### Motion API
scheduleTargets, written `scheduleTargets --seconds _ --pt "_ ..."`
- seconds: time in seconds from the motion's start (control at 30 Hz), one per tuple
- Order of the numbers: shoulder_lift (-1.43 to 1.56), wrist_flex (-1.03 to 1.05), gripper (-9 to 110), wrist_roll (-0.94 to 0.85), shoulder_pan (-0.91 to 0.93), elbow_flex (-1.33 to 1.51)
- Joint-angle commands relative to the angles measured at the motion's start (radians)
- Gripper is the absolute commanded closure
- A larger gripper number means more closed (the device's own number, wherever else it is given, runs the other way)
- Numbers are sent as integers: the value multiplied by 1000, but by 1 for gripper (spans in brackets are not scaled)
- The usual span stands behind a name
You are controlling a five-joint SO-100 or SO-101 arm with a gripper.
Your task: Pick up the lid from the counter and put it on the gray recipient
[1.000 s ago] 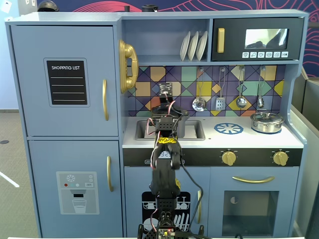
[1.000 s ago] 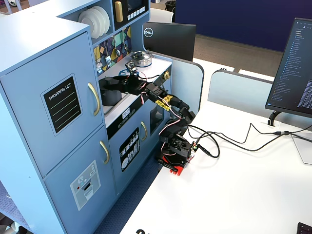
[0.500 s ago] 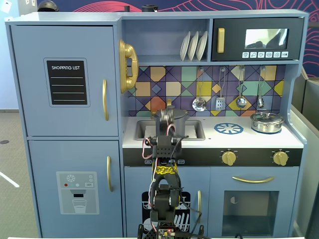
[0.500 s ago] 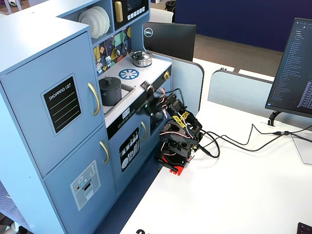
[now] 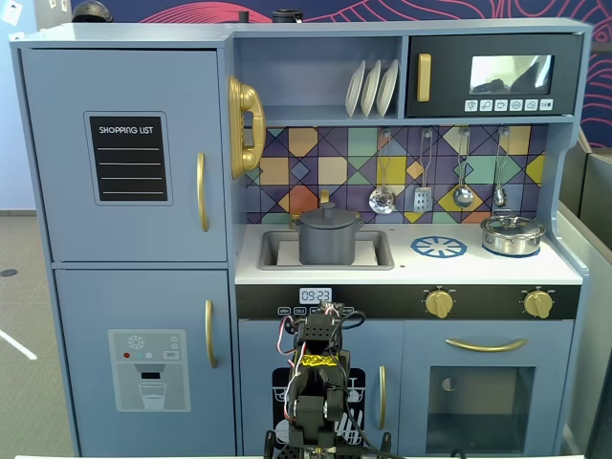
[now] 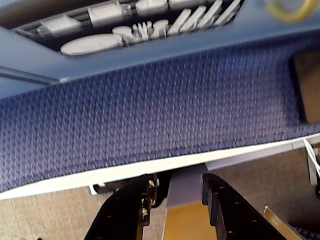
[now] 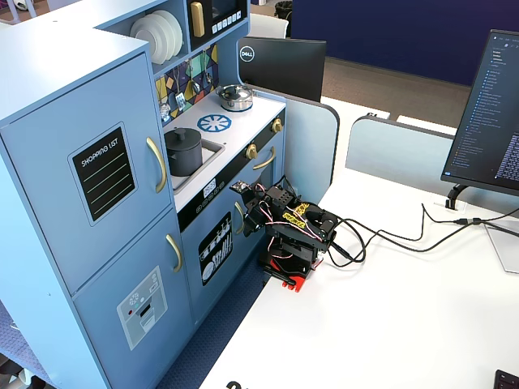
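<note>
**Arm folded low in front of the toy kitchen, lid already on the gray pot**

In a fixed view that faces the kitchen head-on, you see the gray recipient (image 5: 327,241) standing in the sink recess at the left of the counter (image 5: 406,266), near the middle of the frame. The lid (image 5: 327,214) sits flat on top of it, knob up, covering the pot's mouth. To the right on the same white surface lies the blue burner ring (image 5: 439,247), and further right stands the shiny silver pot (image 5: 513,235) with its own lid on.

Your arm (image 5: 317,382) is at the bottom centre of that frame, folded down in front of the lower cabinet doors, well below the worktop.

In the wrist view, the end effector (image 6: 177,197) enters from the bottom edge. Its two dark fingers (image 6: 132,205) stand a little apart with a clear gap between them, and nothing is held there. Above them you see blue patterned floor and the cabinet's printed dishwasher door (image 6: 125,25) at the top.

The angled fixed view shows the arm (image 7: 292,231) on the white table (image 7: 422,324), just beside the kitchen front, with the covered gray pot (image 7: 183,151) in the upper left.
</note>
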Motion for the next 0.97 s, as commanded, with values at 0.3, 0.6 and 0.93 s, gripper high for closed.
scheduleTargets --seconds 0.3,0.6,0.93 --pt "12 215 99 -21 32 5" --pt "12 215 98 -20 34 5" --pt "12 215 97 -20 34 5"
